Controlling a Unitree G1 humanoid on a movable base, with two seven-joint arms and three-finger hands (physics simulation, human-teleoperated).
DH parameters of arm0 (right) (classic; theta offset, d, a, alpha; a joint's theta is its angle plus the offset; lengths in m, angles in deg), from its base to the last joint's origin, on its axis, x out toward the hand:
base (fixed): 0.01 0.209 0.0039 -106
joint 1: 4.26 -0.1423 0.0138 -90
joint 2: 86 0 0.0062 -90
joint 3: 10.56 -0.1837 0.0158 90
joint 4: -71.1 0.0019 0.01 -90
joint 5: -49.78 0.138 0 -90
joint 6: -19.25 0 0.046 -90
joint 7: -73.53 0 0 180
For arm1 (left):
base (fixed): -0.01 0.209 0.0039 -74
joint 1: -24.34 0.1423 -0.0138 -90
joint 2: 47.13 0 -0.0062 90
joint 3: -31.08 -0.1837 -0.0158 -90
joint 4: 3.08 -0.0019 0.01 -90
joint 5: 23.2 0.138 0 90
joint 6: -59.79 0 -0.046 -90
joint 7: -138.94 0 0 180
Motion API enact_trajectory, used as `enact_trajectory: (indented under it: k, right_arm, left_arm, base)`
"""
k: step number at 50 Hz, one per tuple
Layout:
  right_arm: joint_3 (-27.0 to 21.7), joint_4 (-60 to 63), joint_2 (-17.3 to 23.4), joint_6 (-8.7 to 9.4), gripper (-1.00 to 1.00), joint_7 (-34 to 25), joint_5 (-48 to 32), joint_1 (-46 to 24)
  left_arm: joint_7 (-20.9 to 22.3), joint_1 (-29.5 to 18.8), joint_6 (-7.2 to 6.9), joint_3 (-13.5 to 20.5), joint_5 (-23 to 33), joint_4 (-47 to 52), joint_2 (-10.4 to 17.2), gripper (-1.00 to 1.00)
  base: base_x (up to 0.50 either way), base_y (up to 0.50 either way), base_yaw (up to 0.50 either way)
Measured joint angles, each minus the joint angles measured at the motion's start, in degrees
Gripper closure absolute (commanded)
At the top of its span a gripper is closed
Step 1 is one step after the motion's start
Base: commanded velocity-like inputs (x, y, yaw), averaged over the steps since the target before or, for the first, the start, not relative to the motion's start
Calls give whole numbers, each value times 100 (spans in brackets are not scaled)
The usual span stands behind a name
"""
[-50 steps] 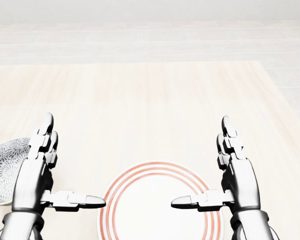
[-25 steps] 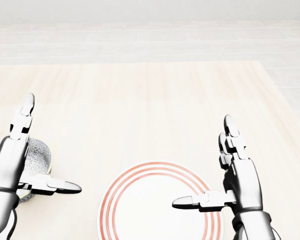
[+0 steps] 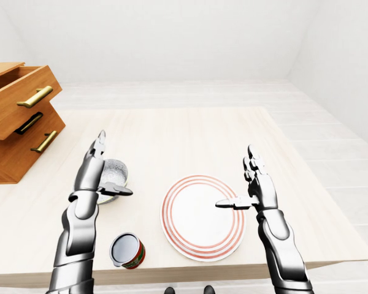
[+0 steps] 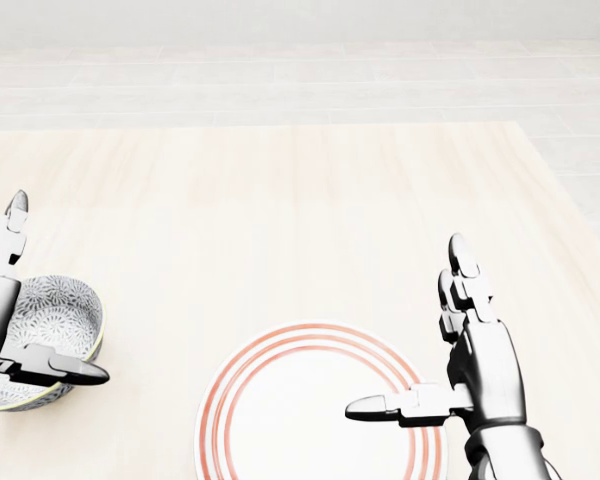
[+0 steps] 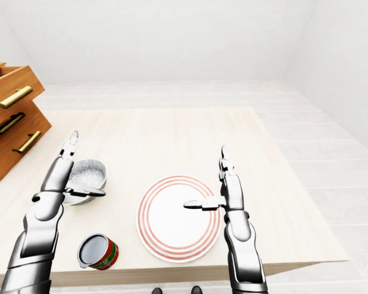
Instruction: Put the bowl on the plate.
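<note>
A grey patterned bowl stands upright on the wooden table at the left of the head view. My left hand hovers over it, open, thumb across its near rim and fingers pointing up past its left side. The white plate with red rings lies on the table at the bottom centre. My right hand is open above the plate's right edge, thumb pointing left over the plate, holding nothing.
A red can stands upright near the table's bottom edge, below the bowl. A wooden drawer unit with brass handles stands at the table's left, its top drawer pulled out. The table edge runs right of the plate.
My left hand has swung left, away from the plate, and now stands open over the bowl, which shows more fully. The right hand has barely moved.
</note>
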Motion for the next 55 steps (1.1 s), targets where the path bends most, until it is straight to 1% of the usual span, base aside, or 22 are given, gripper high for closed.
enact_trajectory:
  k: [15,22,33,43,55]
  right_arm:
    - [20,-60,-12,-9,-100,-8,0,70]
    - [26,-65,-13,-9,-100,-13,-3,96]
    - [34,-88,-19,-20,-100,-16,-2,114]
    - [37,-59,-16,0,-100,-19,-1,113]
    - [32,1,-6,0,-100,-28,-6,62]
  left_arm:
    - [-272,14,423,27,632,-521,198,-100]
    - [-365,31,561,1,965,-645,242,-100]
    - [-379,107,668,-47,1514,-533,250,-100]
    - [-456,117,668,-92,1889,-618,233,-100]
    - [-611,75,668,-157,2140,-893,220,-100]
  base:
    - [0,0,0]
    - [0,0,0]
    - [0,0,0]
    - [0,0,0]
    - [0,0,0]
